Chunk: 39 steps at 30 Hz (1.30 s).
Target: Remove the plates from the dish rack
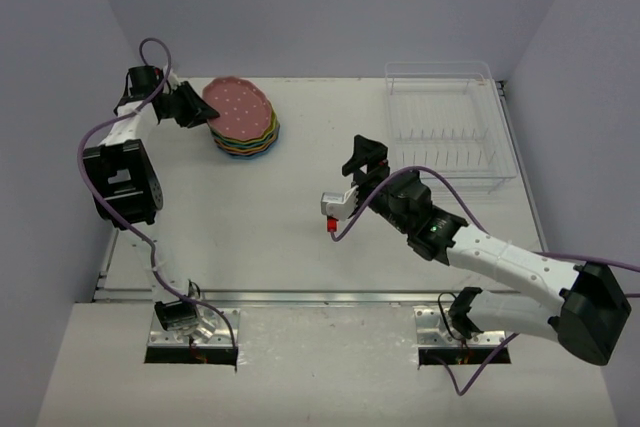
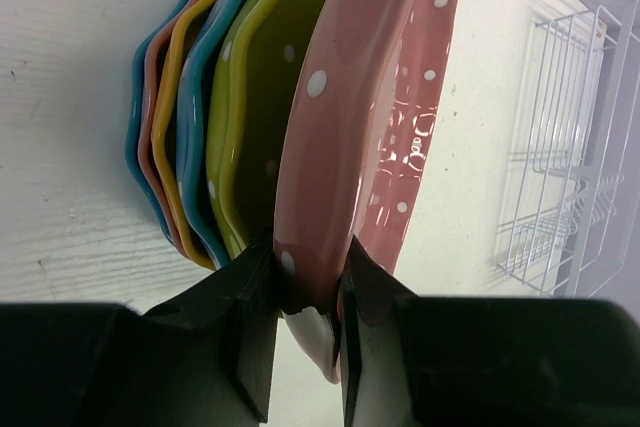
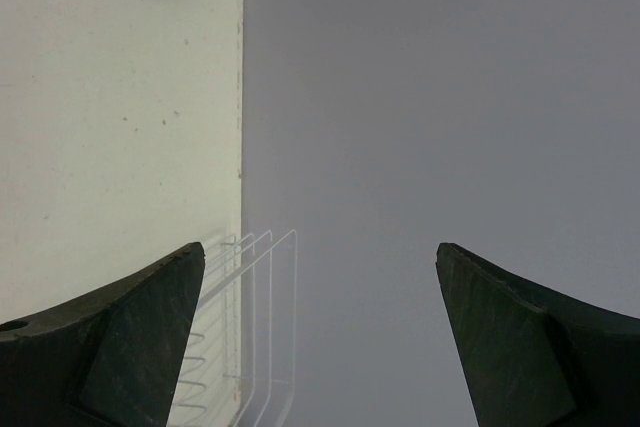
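Now, left claw (image 2: 310, 282): pinched tight on the near rim of the pink plate (image 2: 340, 127), which leans on the plate pile (image 1: 247, 139) just ahead.
Right claw (image 1: 348, 182): wide, holding nothing, bare table (image 1: 250, 227) around.
Dish rack (image 1: 445, 127): beyond it, apart.

From above, the pink plate (image 1: 238, 107) covers all but the rims of the stack (image 1: 248, 147) beneath. The dish rack (image 2: 560, 147) runs off the left wrist view's right edge.
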Tool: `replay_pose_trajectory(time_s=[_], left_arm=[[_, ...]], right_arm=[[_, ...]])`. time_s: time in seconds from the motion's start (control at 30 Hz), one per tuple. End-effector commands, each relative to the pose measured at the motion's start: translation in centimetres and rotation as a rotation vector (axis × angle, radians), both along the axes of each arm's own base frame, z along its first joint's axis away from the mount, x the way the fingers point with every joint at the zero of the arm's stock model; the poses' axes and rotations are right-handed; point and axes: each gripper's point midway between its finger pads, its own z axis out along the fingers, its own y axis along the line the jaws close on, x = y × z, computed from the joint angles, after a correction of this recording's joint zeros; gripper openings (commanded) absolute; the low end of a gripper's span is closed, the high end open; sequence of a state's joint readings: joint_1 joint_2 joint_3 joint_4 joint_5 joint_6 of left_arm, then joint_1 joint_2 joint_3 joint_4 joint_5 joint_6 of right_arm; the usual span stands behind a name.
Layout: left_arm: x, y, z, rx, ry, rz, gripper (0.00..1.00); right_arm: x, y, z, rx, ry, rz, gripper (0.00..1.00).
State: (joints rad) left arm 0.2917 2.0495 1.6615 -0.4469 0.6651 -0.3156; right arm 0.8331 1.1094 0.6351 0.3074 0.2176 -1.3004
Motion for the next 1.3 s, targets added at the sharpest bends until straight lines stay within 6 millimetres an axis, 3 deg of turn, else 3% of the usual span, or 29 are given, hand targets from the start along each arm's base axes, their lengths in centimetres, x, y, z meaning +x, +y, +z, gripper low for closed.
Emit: replay_pose_trajectory(time_s=[0.0,0.13,0.23,0.33,0.4,0.5,0.53,0.6,0.67,0.87,1.0,1.03,1.13,1.27], left_arm=[[2.1,1.2,1.4,0.052,-0.084,0.008,0.22],[2.0,1.5,1.8,0.073,-0.074,0.008,0.57],[1.3,2.1,3.1,0.131,-0.090,0.028,0.65],[0.4,3.3,6.4,0.232,-0.165,0.096,0.68],[-0.4,5.3,10.2,0.351,-0.238,0.198,0.83],[-2.2,7.6,13.6,0.508,-0.290,0.279,1.00],[-3.0,7.6,15.3,0.539,-0.322,0.282,1.00],[-4.5,7.5,16.8,0.610,-0.352,0.241,1.00],[-6.2,5.9,18.2,0.647,-0.409,0.144,1.00],[-12.8,0.1,13.4,0.704,-0.372,-0.105,1.00],[-17.1,-2.8,10.9,0.731,-0.391,-0.156,1.00],[-18.1,-3.2,9.3,0.722,-0.375,-0.169,1.00],[-20.4,-3.5,7.9,0.730,-0.396,-0.166,1.00],[-21.6,-3.5,7.6,0.745,-0.419,-0.154,1.00]], right_arm=[[0.9,-0.3,2.7,0.102,0.018,-0.056,0.99],[1.3,-0.7,3.1,0.136,0.048,-0.089,0.99],[2.0,-1.4,4.6,0.225,0.120,-0.144,0.99],[3.3,-3.4,6.2,0.324,0.196,-0.237,0.99],[3.9,-4.9,6.5,0.439,0.288,-0.312,0.99],[4.9,-8.7,6.0,0.602,0.419,-0.465,0.99],[4.9,-9.7,5.7,0.638,0.452,-0.501,0.99],[4.9,-12.3,4.5,0.718,0.521,-0.592,0.99],[4.0,-14.1,2.5,0.822,0.635,-0.671,0.99],[0.9,-18.7,-3.4,1.116,0.857,-0.916,0.99],[-0.9,-20.6,-5.1,1.259,0.848,-0.992,0.99],[-1.3,-20.7,-4.7,1.286,0.828,-0.966,0.99],[-2.0,-22.1,-5.5,1.266,0.772,-0.978,0.99],[-2.5,-22.6,-5.9,1.238,0.745,-0.986,0.99]])
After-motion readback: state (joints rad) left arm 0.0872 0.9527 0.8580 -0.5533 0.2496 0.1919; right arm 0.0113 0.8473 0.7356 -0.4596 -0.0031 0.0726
